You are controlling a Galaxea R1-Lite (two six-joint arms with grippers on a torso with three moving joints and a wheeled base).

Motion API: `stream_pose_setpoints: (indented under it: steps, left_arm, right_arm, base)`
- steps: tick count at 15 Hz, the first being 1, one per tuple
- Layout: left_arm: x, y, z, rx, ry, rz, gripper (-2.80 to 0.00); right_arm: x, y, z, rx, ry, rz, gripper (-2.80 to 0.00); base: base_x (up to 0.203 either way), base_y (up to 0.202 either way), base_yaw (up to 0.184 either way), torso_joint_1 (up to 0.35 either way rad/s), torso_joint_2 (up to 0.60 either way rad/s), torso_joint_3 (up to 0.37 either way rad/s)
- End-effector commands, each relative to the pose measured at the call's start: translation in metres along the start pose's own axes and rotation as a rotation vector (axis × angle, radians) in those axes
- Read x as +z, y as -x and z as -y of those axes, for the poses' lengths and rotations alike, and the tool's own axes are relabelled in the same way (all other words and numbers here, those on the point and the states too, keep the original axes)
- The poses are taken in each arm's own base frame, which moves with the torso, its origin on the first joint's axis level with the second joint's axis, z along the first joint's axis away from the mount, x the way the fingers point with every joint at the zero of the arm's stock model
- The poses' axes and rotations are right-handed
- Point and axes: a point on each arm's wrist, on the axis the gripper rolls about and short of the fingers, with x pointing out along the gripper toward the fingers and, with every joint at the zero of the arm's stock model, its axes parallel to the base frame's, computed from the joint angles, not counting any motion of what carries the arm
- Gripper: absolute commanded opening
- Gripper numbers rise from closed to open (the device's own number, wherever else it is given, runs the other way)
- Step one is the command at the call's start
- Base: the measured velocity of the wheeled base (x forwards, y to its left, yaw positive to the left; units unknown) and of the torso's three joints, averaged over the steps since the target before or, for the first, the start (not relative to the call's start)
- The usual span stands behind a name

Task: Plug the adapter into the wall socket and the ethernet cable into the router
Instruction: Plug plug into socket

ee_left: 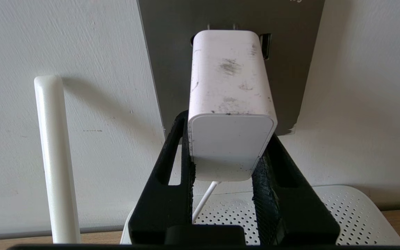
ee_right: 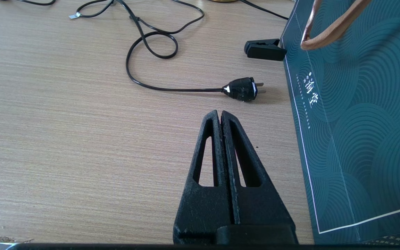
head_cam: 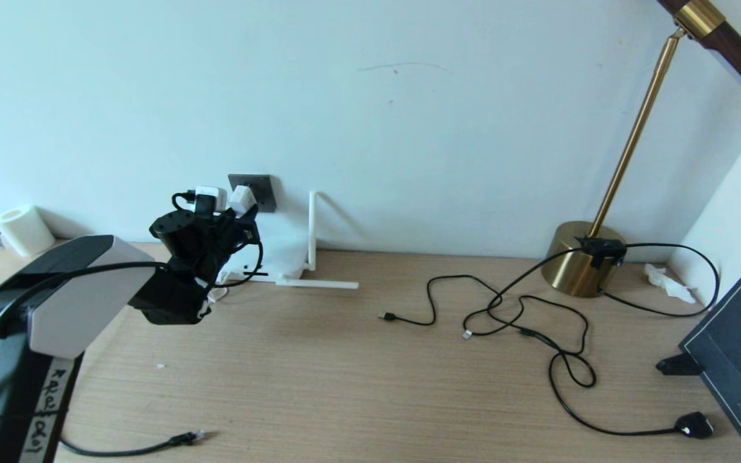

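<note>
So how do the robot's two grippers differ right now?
The left gripper is raised at the wall, while the right gripper hangs low over the wooden table. The left is clamped on the white adapter, whose prongs meet the grey wall socket; the right holds nothing. The left's jaws stand apart around the adapter; the right's are pressed together. Both have the same black slotted fingers.

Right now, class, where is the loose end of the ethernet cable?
In the head view, the ethernet cable connector lies unplugged on the wooden desk at the near edge, on the robot's left, just beside the left arm and well short of the router by the wall.
</note>
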Motion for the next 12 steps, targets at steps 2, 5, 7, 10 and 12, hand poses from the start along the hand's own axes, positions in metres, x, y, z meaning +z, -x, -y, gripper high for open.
stream_pose_setpoints:
  steps: [2,5,7,10,12]
  left_arm:
    - [0.0002,-0.0003,-0.0001,0.001,-0.002,0.007,-2.80]
    - [0.0001,-0.0002,-0.0009,0.004,-0.002,0.007,-2.80]
    - [-0.0003,0.0001,-0.0016,0.007,-0.002,0.005,-2.80]
    - [-0.0025,0.0015,-0.0012,0.007,-0.001,-0.004,-2.80]
    - [-0.0047,0.0026,-0.0008,0.006,0.000,-0.012,-2.80]
  right_arm:
    - [-0.0001,0.0000,0.0000,0.000,0.001,-0.001,-2.80]
    - [-0.0001,0.0000,0.0000,0.000,0.001,-0.001,-2.80]
    - [-0.0001,0.0000,0.0000,0.000,0.001,-0.001,-2.80]
    - [-0.0001,0.0000,0.0000,0.000,0.001,-0.001,-2.80]
    - [-0.0001,0.0000,0.0000,0.000,0.001,-0.001,-2.80]
  base:
    - [0.000,0.000,0.000,0.000,0.00,0.000]
    - [0.000,0.000,0.000,0.000,0.00,0.000]
    - [0.000,0.000,0.000,0.000,0.00,0.000]
    - [0.000,0.000,0.000,0.000,0.00,0.000]
    - [0.000,0.000,0.000,0.000,0.00,0.000]
